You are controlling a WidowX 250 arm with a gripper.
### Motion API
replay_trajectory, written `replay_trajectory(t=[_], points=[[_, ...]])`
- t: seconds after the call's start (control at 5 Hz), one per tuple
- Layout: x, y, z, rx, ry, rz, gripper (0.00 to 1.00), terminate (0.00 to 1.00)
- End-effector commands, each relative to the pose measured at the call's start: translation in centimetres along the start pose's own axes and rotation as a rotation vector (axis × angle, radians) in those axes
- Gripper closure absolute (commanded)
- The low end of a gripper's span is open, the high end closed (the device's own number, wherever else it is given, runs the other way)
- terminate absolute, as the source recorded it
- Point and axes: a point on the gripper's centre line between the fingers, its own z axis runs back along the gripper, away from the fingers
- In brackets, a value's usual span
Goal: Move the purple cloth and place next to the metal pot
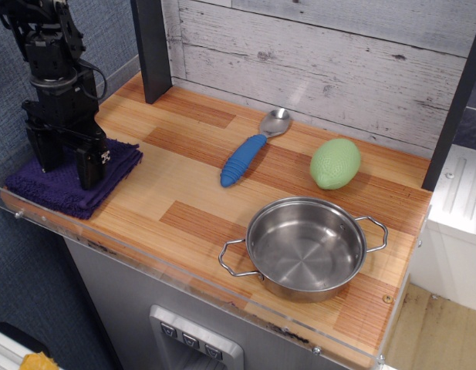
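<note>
The purple cloth (64, 185) lies folded at the front left corner of the wooden counter (191, 193). My black gripper (66, 171) stands upright over it with its two fingers spread apart, their tips down at the cloth's surface. The fingers (89, 166) straddle the middle of the cloth and hide part of it. The metal pot (305, 248) sits at the front right of the counter, empty, with a wire handle on each side, far from the cloth and the gripper.
A spoon with a blue ribbed handle (244, 159) lies mid-counter. A green lemon-shaped object (335, 163) sits at the back right. A dark post (151, 48) stands at the back left. A clear plastic lip (168, 266) edges the counter's front.
</note>
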Motion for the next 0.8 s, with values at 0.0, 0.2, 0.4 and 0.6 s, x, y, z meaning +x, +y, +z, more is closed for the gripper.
replay_trajectory(t=[0.0,0.2,0.4,0.6], points=[[-0.9,1.1,-1.9,0.004,-0.005,-0.025,0.0,0.0],[-1.7,0.7,-3.3,-0.017,0.022,-0.049,0.0,0.0],[-2.1,-0.1,-3.8,-0.025,0.042,-0.054,0.0,0.0],[-2.4,-1.5,-3.7,-0.043,0.052,-0.061,0.0,0.0]])
